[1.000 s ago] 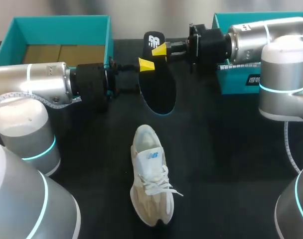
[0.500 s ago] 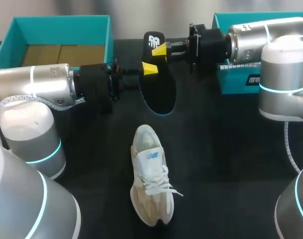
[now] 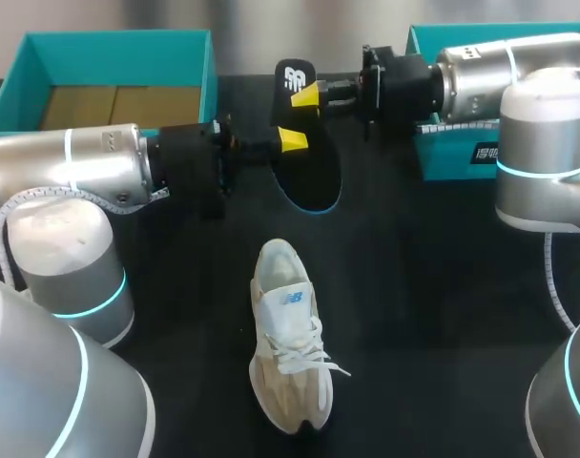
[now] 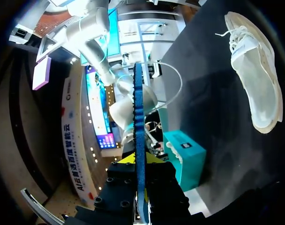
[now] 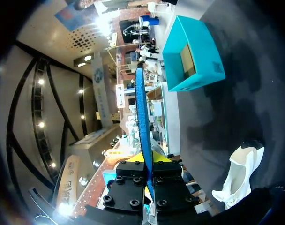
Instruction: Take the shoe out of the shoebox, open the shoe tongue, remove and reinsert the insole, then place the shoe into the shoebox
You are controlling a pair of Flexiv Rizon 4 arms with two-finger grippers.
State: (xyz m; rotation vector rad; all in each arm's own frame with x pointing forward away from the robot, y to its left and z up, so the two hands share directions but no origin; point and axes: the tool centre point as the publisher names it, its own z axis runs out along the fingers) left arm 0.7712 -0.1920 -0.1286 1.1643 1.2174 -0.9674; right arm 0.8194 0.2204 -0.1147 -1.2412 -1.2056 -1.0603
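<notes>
1. Overhead, a black desk (image 3: 433,286) carries a pale laced shoe (image 3: 288,334). It lies sole-down near the edge closest to the robot, about midway between the side edges, with its toe toward that edge.
2. Beyond the shoe, a black insole (image 3: 309,181) with a blue rim is held above the desk's far middle, apart from the shoe.
3. Coming in from the left edge, the left gripper (image 3: 292,140) pinches one long side of the insole between its yellow-tipped fingers.
4. Coming in from the right edge, the right gripper (image 3: 307,95) pinches the insole nearer the end that bears a white mark.
5. Both wrist views show the insole edge-on (a thin blue strip), rising from between that gripper's two fingers.
6. An open teal shoebox (image 3: 118,59) with a brown floor sits at the far left corner.
7. A second teal box (image 3: 447,157) sits at the far right corner, partly hidden by the right arm.
</notes>
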